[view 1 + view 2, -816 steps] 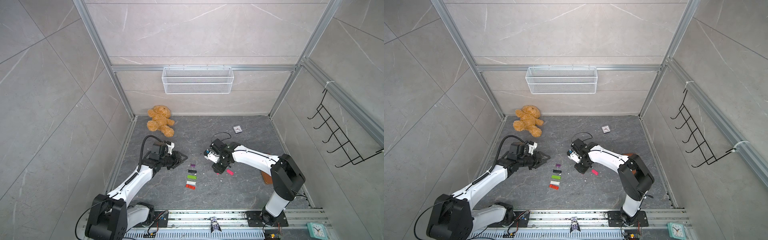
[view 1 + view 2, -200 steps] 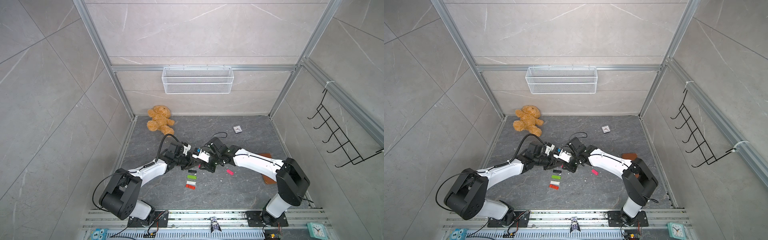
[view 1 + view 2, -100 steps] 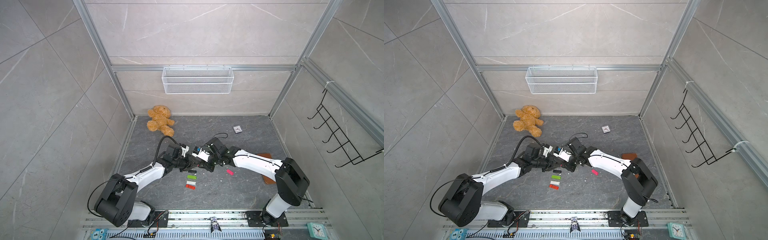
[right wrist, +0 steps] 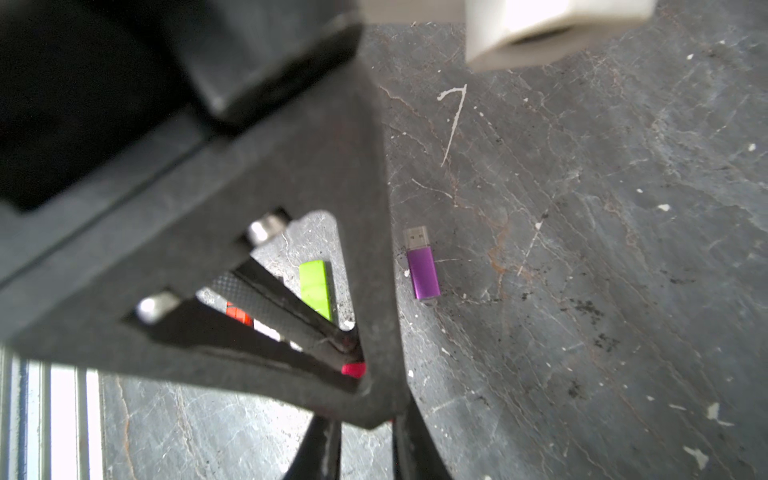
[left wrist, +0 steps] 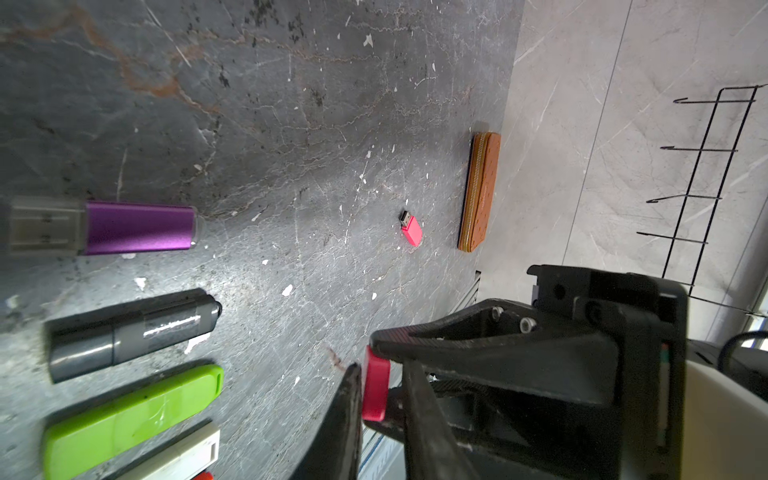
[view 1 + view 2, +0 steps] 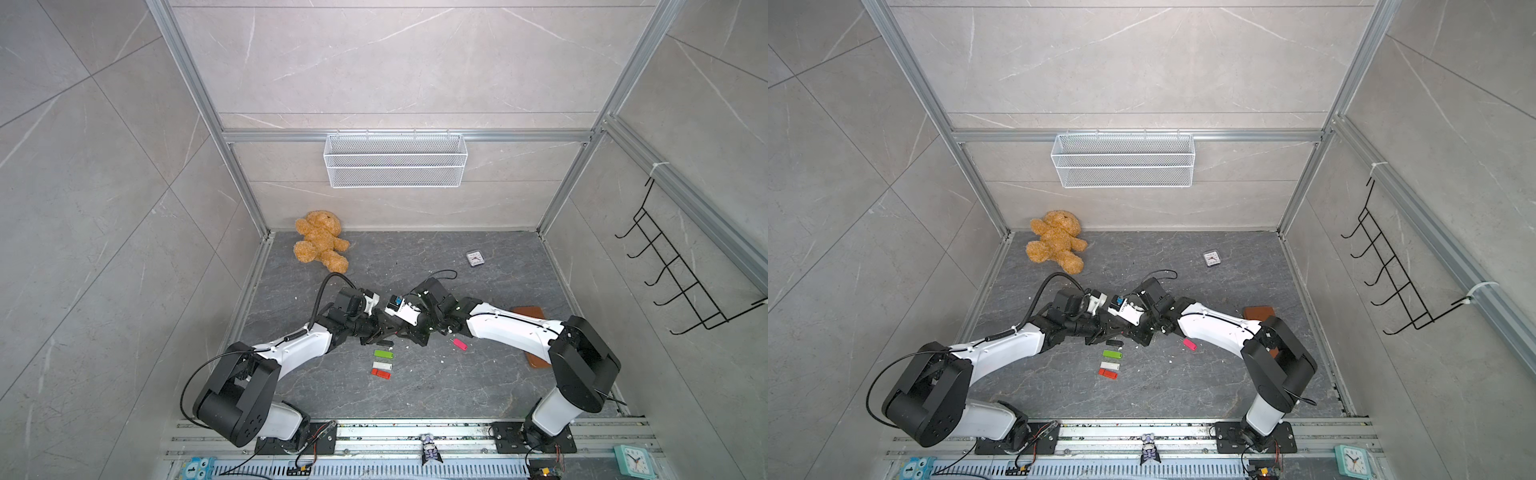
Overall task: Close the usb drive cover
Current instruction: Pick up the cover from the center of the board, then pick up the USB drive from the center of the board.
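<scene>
The pink usb drive [image 6: 457,343] [image 5: 411,229] lies on the dark floor with its metal plug bare. Its pink cover [image 5: 375,388] [image 4: 353,369] hangs above the floor, where my two grippers meet tip to tip in both top views. My right gripper [image 6: 400,331] [image 4: 365,415] is shut on the cover's ends. My left gripper [image 6: 387,331] [image 5: 380,374] has closed across its flat sides, one finger pressed against it. The left gripper's body hides most of the cover in the right wrist view.
Beside the grippers several other drives lie in a row: purple [image 5: 137,228], black [image 6: 384,343], green [image 6: 383,354], white [image 6: 382,365], red [image 6: 381,373]. A brown wallet [image 5: 480,191] lies by the right wall, a teddy bear [image 6: 320,241] and a small clock [image 6: 474,258] farther back.
Four seconds ago the arms were apart; my left arm has swung in to meet the right gripper. Over the last second the left jaws have narrowed onto the pink cover.
</scene>
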### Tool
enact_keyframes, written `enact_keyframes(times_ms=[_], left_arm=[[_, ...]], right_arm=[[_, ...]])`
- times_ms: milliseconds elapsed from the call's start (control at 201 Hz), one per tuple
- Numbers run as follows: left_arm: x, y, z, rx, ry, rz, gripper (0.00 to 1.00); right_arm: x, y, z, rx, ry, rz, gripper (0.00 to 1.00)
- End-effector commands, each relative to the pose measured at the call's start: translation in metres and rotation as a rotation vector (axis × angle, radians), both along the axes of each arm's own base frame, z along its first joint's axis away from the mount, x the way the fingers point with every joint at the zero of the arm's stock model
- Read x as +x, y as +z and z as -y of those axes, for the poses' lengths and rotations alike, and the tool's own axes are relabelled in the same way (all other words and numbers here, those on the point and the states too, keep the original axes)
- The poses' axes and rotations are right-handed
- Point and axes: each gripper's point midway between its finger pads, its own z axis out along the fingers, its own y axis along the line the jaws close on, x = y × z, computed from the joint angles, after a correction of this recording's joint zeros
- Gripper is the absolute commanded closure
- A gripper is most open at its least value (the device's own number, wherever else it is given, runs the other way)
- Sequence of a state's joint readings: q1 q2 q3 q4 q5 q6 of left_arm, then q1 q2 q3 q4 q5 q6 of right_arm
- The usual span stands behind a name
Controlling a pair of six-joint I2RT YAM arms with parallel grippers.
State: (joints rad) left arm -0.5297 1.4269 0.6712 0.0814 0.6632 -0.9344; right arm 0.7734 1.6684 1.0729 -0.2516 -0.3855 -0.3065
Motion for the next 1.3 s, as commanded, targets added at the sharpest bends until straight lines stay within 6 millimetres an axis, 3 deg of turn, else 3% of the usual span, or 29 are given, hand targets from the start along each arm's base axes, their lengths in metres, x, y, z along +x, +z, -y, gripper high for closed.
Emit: enact_keyframes(times_ms=[0, 289, 504, 603, 858, 1087, 1291], left_arm=[[-0.001, 0.008, 0.009, -0.026, -0.034, 0.004, 0.83], [0.000, 0.008, 0.009, -0.030, -0.034, 0.003, 0.98], [0.000, 0.009, 0.006, -0.021, -0.014, 0.015, 1.00], [0.002, 0.010, 0.002, -0.008, 0.000, 0.026, 1.00], [0.008, 0.011, -0.009, 0.019, 0.045, 0.043, 1.00], [0.010, 0.014, -0.011, 0.021, 0.055, 0.052, 1.00], [0.009, 0.014, -0.013, 0.025, 0.060, 0.053, 1.00]], right_arm=[[0.010, 0.036, -0.014, 0.116, 0.003, 0.082, 0.81], [0.015, 0.033, -0.021, 0.102, 0.020, 0.077, 0.80], [0.018, 0.019, -0.009, -0.028, 0.038, 0.077, 0.61], [0.016, 0.008, 0.012, -0.132, 0.040, 0.060, 0.57], [-0.010, -0.006, 0.082, -0.354, 0.042, -0.068, 0.54], [0.002, -0.042, 0.144, -0.529, -0.178, -0.095, 0.54], [0.006, -0.047, 0.178, -0.555, -0.281, -0.178, 0.54]])
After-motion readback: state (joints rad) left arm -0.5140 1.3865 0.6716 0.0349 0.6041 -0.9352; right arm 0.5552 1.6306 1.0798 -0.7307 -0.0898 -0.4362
